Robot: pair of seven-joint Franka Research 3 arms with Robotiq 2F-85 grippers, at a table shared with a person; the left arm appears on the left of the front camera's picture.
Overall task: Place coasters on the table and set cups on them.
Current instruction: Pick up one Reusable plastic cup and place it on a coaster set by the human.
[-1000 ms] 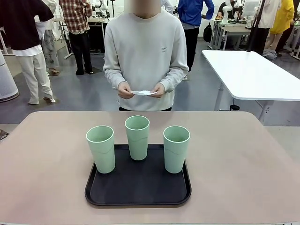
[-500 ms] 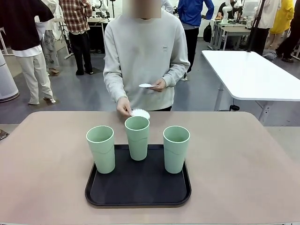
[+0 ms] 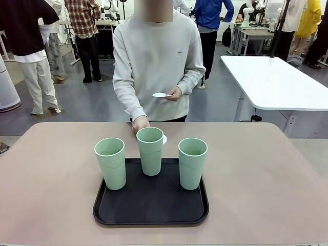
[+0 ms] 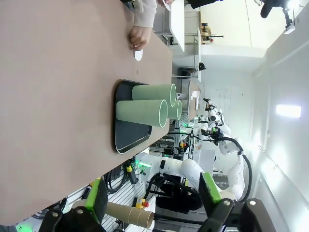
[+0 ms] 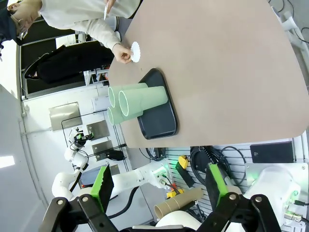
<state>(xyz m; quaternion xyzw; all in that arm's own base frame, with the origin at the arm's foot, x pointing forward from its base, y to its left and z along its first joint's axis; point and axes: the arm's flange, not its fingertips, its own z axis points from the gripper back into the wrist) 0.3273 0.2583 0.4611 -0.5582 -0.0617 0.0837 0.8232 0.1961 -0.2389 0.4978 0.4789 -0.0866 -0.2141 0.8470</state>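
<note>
Three pale green cups stand upright on a black tray (image 3: 148,207): the left cup (image 3: 110,163), the middle cup (image 3: 150,151) and the right cup (image 3: 192,163). Across the table (image 3: 266,174) a person presses one white coaster (image 3: 164,139) flat onto the tabletop just behind the middle cup. That coaster (image 5: 135,51) lies under the hand (image 5: 120,53), apart from the tray. The person's other hand holds more coasters (image 3: 161,95) at waist height. My left gripper (image 4: 153,203) and my right gripper (image 5: 159,193) are both open, hold nothing, and hang far back from the cups (image 4: 145,112).
A white rectangular table (image 3: 277,82) stands beyond the far right corner. Other people stand far behind the person. Bare tabletop lies to the left and right of the tray (image 5: 159,116).
The person split the coasters held in both hands, then lowered one with one hand onto the table behind the middle cup. The cups and tray have not moved.
</note>
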